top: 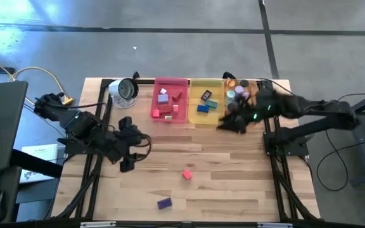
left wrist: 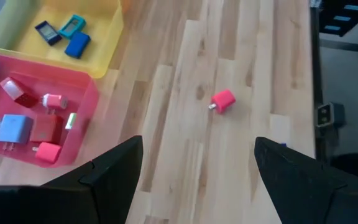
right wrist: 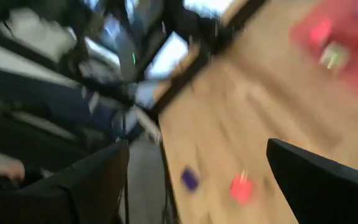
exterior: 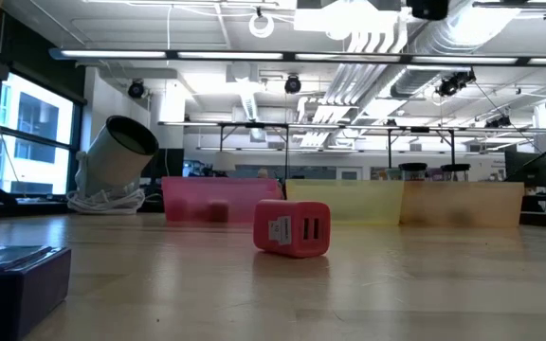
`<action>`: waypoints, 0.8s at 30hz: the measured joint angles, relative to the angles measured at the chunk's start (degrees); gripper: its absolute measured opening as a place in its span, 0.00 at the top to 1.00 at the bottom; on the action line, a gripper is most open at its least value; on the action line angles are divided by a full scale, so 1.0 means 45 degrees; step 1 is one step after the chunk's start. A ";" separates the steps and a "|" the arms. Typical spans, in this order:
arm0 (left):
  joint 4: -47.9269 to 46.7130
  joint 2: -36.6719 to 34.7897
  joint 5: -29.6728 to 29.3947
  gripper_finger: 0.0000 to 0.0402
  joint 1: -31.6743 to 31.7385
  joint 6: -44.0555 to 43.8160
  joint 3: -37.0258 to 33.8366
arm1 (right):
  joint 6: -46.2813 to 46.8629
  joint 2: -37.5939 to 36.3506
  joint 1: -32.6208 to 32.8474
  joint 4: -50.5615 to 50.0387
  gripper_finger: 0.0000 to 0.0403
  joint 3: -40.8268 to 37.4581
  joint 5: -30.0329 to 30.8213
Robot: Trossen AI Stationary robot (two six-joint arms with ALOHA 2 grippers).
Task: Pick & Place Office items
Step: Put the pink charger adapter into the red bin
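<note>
Purple block (exterior: 12, 275) sits nearest the low camera, at the front edge of my table (top: 233, 183), about six o'clock from the table's middle in the high view (top: 164, 202). Just beyond it, toward the centre, lies the red block (top: 187, 174), on its side with two small slots facing the low camera (exterior: 292, 228); my left wrist sees it alone on bare wood (left wrist: 223, 101). The two blocks are near each other but apart.

My left claw (top: 129, 151) hangs over the wood at nine o'clock from centre, fingers (left wrist: 114, 168) spread apart, holding nothing. My right claw (top: 236, 121) is at two o'clock, at the front edge of the yellow tray (top: 195, 121) and orange tray (top: 253, 85), fingers (right wrist: 316, 180) wide apart and empty; its camera is blurred.

At twelve o'clock the three trays stand side by side, touching. The pink tray (top: 155, 101) holds red, pink and lavender pieces (top: 164, 96). The yellow one holds blue and teal pieces (top: 205, 96). The orange one holds round lidded jars, partly hidden by my right arm.

At eleven o'clock, beside the pink tray, a silver-and-white round thing (top: 124, 90) lies tilted, its cable (exterior: 102, 201) coiled below it
</note>
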 joint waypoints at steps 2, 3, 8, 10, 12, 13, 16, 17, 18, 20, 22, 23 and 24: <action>-0.0004 0.0000 -0.0155 0.25 -0.0349 -0.0142 0.0000 | 0.0689 0.0430 0.1449 -0.0326 0.08 0.0000 0.0740; 0.0005 0.0000 -0.0205 0.25 -0.0510 -0.0231 0.0000 | 0.0962 0.0685 0.2091 -0.0416 0.08 0.0000 0.1267; 0.0010 0.0000 -0.0742 0.25 -0.1237 -0.0747 -0.0005 | 0.1523 0.2489 0.4485 -0.0253 0.08 -0.0005 0.4562; 0.0015 0.0000 -0.0902 0.25 -0.1459 -0.0849 -0.0005 | 0.1293 0.3392 0.5176 0.0315 0.08 -0.0005 0.6088; 0.0011 0.0004 -0.0903 0.25 -0.1608 -0.0873 -0.0005 | 0.0821 0.4234 0.5747 0.0777 0.08 -0.0005 0.7320; 0.0015 0.0005 -0.0903 0.25 -0.1670 -0.0883 -0.0005 | 0.0713 0.4668 0.5934 0.0938 0.08 -0.0010 0.7808; 0.0015 0.0005 -0.0901 0.25 -0.1788 -0.0951 -0.0005 | 0.0915 0.5850 0.6252 0.1255 0.08 -0.0010 0.8752; 0.0012 0.0005 -0.0903 0.25 -0.1805 -0.0954 -0.0005 | 0.1155 0.6197 0.6322 0.1248 0.08 -0.0010 0.8848; 0.0012 0.0005 -0.0901 0.25 -0.1805 -0.0970 -0.0005 | 0.1415 0.6517 0.6352 0.1320 0.08 -0.0015 0.8853; 0.0011 0.0005 -0.0898 0.25 -0.1805 -0.0970 -0.0005 | 0.1993 0.7147 0.6393 0.1559 0.08 -0.0010 0.8819; 0.0011 0.0010 -0.0898 0.25 -0.1791 -0.0970 -0.0005 | 0.2381 0.7717 0.6512 0.1755 0.08 -0.0015 0.8483; 0.0011 0.0010 -0.0898 0.25 -0.1761 -0.0946 -0.0005 | 0.2542 0.7992 0.6560 0.1915 0.08 -0.0015 0.8210; 0.0006 0.0010 -0.0898 0.25 -0.1729 -0.0907 -0.0005 | 0.2639 0.8235 0.6592 0.2140 0.08 -0.0014 0.7924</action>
